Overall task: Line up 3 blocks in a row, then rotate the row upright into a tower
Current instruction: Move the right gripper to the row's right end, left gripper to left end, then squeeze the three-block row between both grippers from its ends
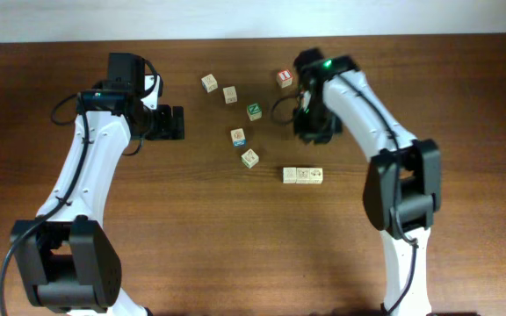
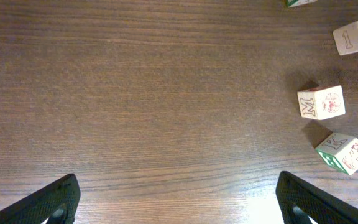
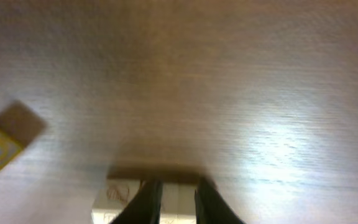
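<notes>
Right fingers (image 3: 149, 200) sit a little apart, low over a pale block (image 3: 114, 196) — touching it or not, I cannot tell. Left fingers (image 2: 48, 202) are wide apart above the bare surface (image 2: 166, 93). More pale blocks (image 1: 249, 158) lie between the arms — three touching.

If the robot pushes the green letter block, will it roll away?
Probably not: the green-letter block sits flat on a square face, so it should slide or twist, not roll. It looks like stiff wood, so it likely won't squash. The smooth table may let it skid.
</notes>
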{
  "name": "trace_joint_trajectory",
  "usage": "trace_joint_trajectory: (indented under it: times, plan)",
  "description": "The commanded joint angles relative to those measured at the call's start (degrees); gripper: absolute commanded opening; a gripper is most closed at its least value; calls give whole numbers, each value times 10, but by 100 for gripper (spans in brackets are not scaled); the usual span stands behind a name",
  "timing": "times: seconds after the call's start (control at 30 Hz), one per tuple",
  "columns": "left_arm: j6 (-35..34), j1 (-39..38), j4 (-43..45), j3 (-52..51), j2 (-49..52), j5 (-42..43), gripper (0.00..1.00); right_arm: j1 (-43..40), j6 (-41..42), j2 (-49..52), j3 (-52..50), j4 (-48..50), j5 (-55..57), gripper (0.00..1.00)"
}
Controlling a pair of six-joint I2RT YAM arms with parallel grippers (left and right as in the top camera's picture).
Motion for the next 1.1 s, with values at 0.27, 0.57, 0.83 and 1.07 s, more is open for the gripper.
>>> trace_joint_trajectory:
  times: [0.27,0.57,0.83,1.07]
  plan:
    - [-8,1,35,7,5,34,99,-78,-116,-250,162,-225,-92,22]
    - [-93,-85,45,7,29,170,55,-225,-188,-476,-342,53,-273,20]
    - [-275,-271,114,7,139,116,0,-257,-186,-266,-403,139,-269,16]
    - [-309,-313,131,7,203,129,0,-247,-247,-200,-403,183,-295,10]
